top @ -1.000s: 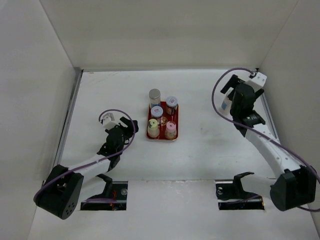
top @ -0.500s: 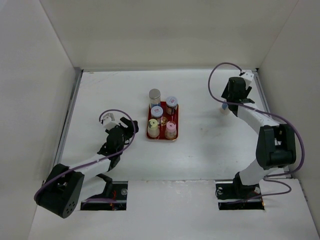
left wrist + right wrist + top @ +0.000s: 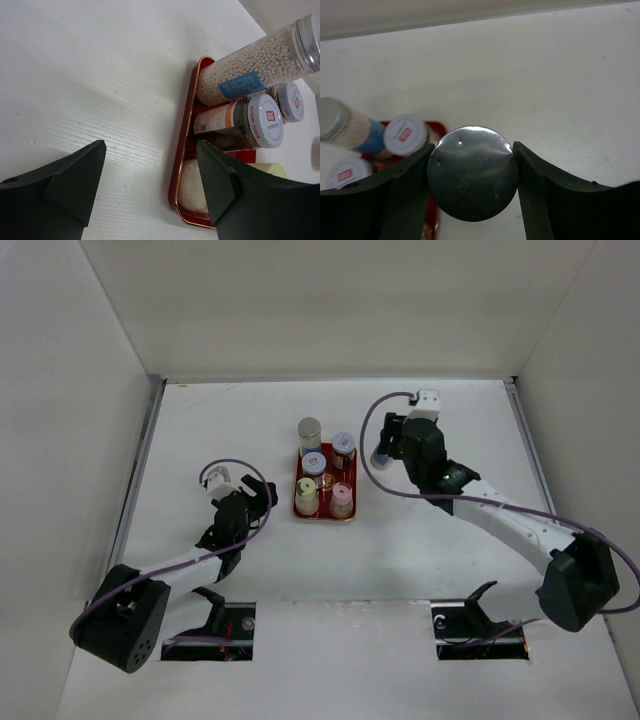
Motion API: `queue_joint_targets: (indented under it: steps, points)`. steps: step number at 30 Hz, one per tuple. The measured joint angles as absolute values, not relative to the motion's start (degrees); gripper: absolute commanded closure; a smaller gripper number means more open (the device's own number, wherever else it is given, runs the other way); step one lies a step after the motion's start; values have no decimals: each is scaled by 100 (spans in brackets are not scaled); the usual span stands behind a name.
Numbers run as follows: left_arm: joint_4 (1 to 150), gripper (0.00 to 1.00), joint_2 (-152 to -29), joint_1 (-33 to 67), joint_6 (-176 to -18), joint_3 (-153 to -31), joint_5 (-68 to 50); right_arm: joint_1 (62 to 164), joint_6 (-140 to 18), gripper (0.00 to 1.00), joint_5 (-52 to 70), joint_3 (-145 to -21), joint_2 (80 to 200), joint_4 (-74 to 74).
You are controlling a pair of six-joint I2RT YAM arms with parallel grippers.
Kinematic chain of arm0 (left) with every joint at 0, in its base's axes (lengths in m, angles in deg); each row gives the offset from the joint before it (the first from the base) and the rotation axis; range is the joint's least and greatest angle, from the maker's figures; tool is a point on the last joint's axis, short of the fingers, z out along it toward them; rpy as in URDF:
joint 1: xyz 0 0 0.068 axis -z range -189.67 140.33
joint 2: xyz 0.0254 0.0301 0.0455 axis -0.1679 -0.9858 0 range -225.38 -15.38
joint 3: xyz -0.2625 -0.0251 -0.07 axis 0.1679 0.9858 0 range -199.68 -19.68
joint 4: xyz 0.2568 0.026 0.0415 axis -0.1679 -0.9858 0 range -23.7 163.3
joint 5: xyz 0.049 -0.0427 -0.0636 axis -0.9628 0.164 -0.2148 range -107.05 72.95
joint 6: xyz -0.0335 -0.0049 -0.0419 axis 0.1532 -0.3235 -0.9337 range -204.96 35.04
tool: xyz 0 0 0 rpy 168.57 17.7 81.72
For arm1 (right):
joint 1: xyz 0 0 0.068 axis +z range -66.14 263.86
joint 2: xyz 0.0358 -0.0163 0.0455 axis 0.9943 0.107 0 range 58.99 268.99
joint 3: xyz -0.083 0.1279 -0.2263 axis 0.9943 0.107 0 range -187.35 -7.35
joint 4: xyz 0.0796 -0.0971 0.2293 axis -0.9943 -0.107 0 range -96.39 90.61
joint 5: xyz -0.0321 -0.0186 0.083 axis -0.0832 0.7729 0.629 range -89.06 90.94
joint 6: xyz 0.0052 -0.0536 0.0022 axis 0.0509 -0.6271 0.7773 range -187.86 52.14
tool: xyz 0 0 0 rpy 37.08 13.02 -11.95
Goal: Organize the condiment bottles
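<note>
1. Right gripper (image 3: 384, 447): we are seeing both fingers pressing on opposite sides of a grey-capped bottle's round metal cap, so it is clamping the held bottle (image 3: 472, 172). In the top view a blue band is showing below the fingers. Its base is clear of the table (image 3: 430, 540).

2. Position of the held bottle: it is hovering at 2 o'clock from the tray (image 3: 184, 145), apart from its rim and near the far jar (image 3: 343, 445).

3. Left gripper (image 3: 150, 150): its fingers are standing apart with bare table and the tray's edge showing between them, so it is gripping nothing. It is hovering at 9 o'clock from the tray, close to the rim but not touching it.

4. Tray contents, read from the top view:
- A tall bottle (image 3: 310, 429) with a grey cap, white beads and a blue label is standing at the 11 o'clock corner.
- The far jar, pale-lidded, is standing at the 1 o'clock corner.
- A second jar (image 3: 314, 462) with a pale lid is standing just at 6 o'clock from the tall bottle.
- The yellow bottle (image 3: 306, 487) is occupying the 7 o'clock corner.
- The pink bottle (image 3: 341, 495) is occupying the 5 o'clock corner, just beside the yellow one.

5. All five are standing upright inside the rim.
</note>
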State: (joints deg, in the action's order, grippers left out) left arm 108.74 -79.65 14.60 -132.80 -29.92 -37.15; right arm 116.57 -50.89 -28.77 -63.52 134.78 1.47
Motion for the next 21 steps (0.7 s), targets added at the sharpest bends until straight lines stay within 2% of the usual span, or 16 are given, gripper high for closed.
queue_joint_targets:
  steps: [10,16,21]
  points:
    - [10874,25,-7965,1469,-13282,-2992,-3710,12780,-5143,50,-2834,-7060,14791,200]
    - [10874,17,-7974,1474,-13280,-2992,-3706,13088,-5240,48,-2858,-7335,15384,226]
    - [10874,11,-7974,1471,-13286,-2992,-3704,13169,-5272,40,-2906,-7363,15648,289]
